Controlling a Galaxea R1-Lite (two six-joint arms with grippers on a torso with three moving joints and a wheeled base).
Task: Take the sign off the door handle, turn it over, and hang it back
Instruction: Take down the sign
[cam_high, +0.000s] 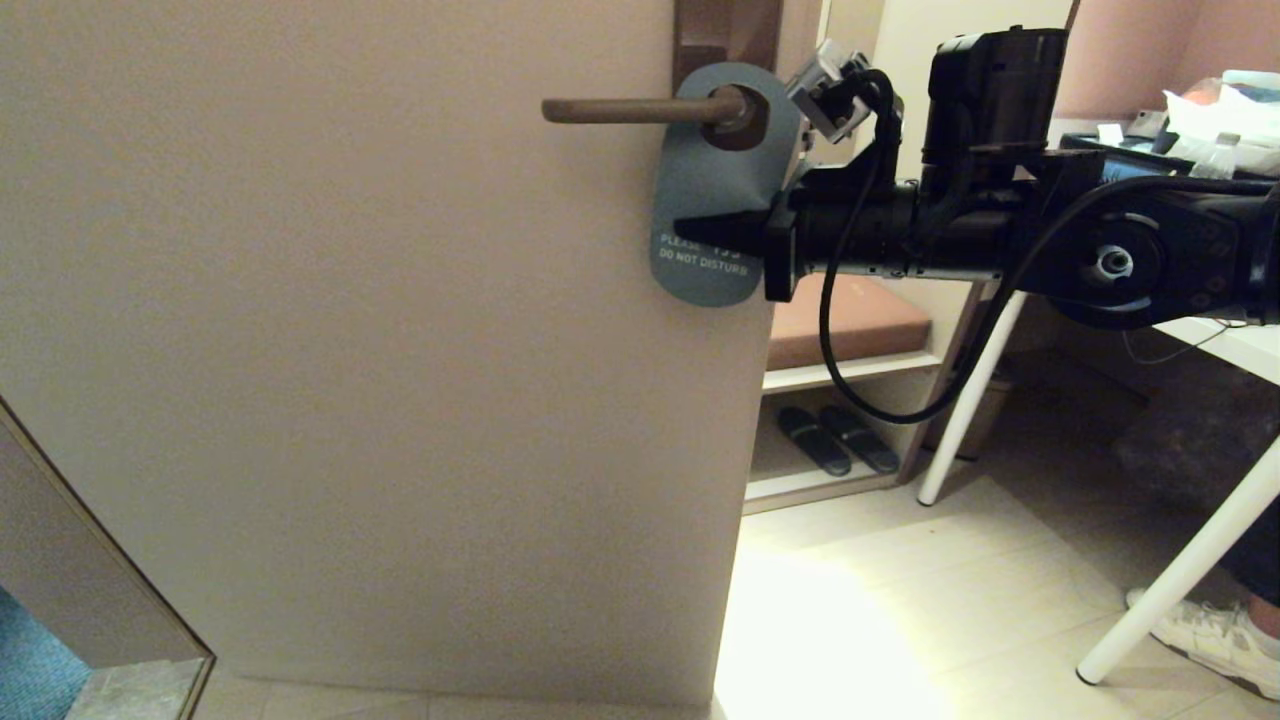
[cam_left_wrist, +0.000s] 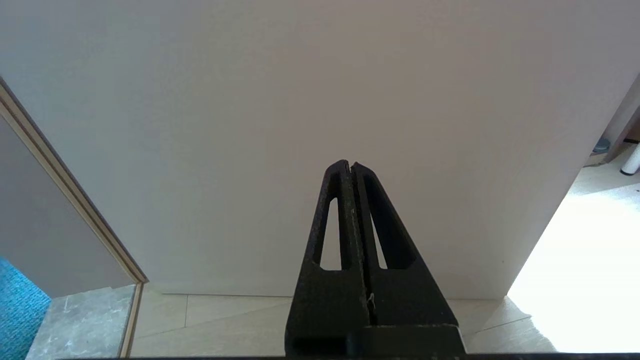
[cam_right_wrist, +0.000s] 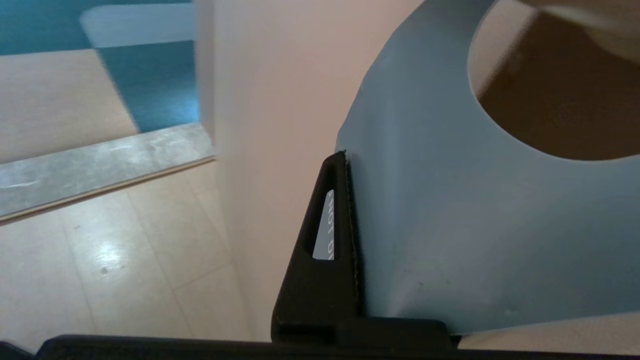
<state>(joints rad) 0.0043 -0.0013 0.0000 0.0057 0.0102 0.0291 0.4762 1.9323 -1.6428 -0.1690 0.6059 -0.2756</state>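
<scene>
The grey-blue "DO NOT DISTURB" sign (cam_high: 715, 190) is hanging with its oval hole around the door handle (cam_high: 640, 110) at twelve o'clock in the head view. The right gripper (cam_high: 715, 232), coming in from three o'clock, is clamping the sign's lower part. The left gripper (cam_left_wrist: 351, 167), fingers together, is facing the door (cam_left_wrist: 300, 100) low down.

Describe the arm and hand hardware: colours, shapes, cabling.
Right arm: matte black, boxy and cylindrical housings, a round silver-centred joint cap, a loose black cable looping beneath, a grey camera block on top. Right hand and left hand: black tapered wedge fingers with slotted cut-outs.
</scene>
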